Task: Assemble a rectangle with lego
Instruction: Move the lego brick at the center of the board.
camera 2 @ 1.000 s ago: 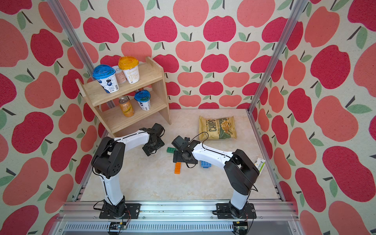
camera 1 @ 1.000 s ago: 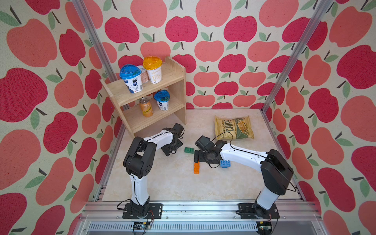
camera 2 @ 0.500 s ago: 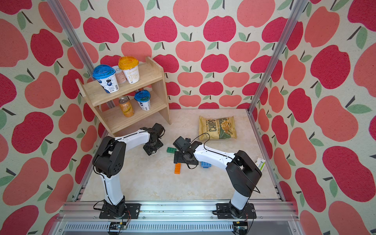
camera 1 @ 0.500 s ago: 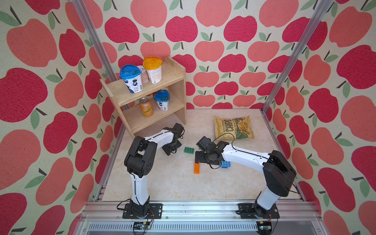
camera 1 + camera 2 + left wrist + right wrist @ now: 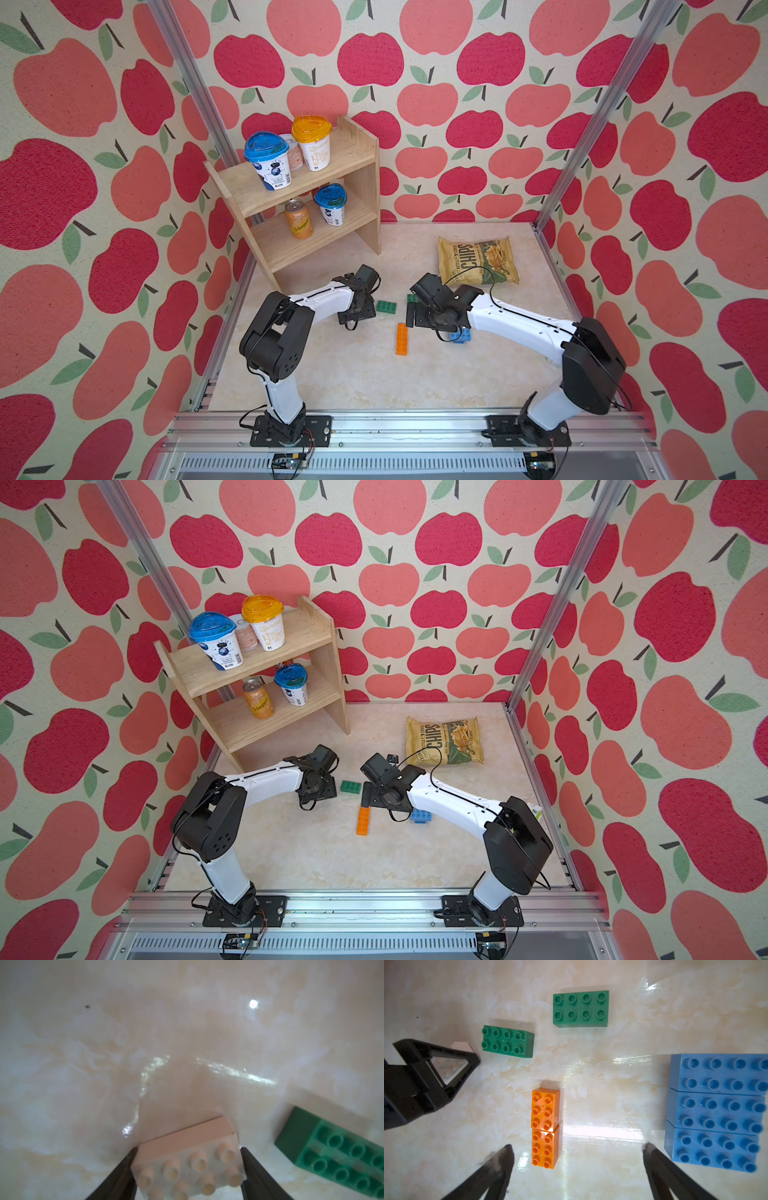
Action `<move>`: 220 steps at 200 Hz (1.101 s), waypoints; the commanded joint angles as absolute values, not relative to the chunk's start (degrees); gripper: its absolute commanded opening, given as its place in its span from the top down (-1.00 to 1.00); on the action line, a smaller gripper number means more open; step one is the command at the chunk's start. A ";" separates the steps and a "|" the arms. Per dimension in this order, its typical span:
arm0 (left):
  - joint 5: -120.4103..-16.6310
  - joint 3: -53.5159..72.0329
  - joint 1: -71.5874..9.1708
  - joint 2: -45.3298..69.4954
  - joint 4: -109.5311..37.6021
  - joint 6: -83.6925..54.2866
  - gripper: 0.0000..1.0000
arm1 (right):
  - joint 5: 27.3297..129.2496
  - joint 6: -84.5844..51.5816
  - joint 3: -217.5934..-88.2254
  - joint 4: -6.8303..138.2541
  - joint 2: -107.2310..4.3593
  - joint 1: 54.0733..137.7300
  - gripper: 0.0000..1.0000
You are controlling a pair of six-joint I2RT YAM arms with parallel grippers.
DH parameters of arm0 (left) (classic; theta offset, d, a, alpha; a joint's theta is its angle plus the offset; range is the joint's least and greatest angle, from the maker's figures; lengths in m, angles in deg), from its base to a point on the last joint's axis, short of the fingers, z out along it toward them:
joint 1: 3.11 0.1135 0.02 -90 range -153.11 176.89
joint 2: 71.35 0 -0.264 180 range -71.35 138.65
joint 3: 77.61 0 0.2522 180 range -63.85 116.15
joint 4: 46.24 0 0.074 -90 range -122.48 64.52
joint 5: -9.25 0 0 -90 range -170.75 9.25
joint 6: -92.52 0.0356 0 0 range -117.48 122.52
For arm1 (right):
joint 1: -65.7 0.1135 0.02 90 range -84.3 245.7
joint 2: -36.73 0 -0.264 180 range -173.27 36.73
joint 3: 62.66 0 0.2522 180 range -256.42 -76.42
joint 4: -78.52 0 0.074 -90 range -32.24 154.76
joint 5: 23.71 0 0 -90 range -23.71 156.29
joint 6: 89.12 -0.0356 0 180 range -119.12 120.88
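A white lego brick (image 5: 188, 1165) lies studs-up on the table, and my left gripper (image 5: 188, 1159) is shut on its two ends. A green brick (image 5: 336, 1155) lies just beside it. In both top views the left gripper (image 5: 359, 309) hides the white brick. My right gripper (image 5: 577, 1153) hangs open above the table with nothing between its fingers. Below it, two orange bricks (image 5: 545, 1128) lie end to end. Three blue bricks (image 5: 716, 1109) sit side by side as a block. Two green bricks (image 5: 507, 1043) (image 5: 581, 1008) lie apart. Orange (image 5: 402, 338) and blue (image 5: 461, 334) bricks show beside the right gripper (image 5: 415, 313).
A wooden shelf (image 5: 353, 166) with cups and a can stands at the back left. A chips bag (image 5: 478, 259) lies at the back right. A small carton (image 5: 536, 810) sits at the right edge behind the right arm. An aluminium rail (image 5: 395, 428) runs along the front.
The left gripper's jaws have come in against the white brick. The right gripper has shifted slightly towards the back. The bricks on the table have not moved.
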State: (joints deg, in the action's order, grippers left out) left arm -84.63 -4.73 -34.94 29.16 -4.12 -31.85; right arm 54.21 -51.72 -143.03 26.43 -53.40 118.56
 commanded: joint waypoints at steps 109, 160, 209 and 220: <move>-81.47 -13.93 -47.50 24.67 -2.76 -16.64 -0.29 | 47.00 -56.51 -144.38 18.53 -49.04 119.88 -0.99; -81.23 -13.05 -47.84 16.46 -1.62 -20.19 -0.86 | 46.69 -57.10 -146.84 17.59 -51.89 121.21 -0.99; -86.81 -15.48 -44.00 2.23 4.24 -29.18 -0.99 | 46.57 -58.28 -151.92 16.90 -56.64 124.23 -0.99; -88.68 -17.09 -41.25 -2.39 7.16 -33.71 -0.97 | 47.07 -58.27 -153.78 16.95 -58.54 125.34 -0.99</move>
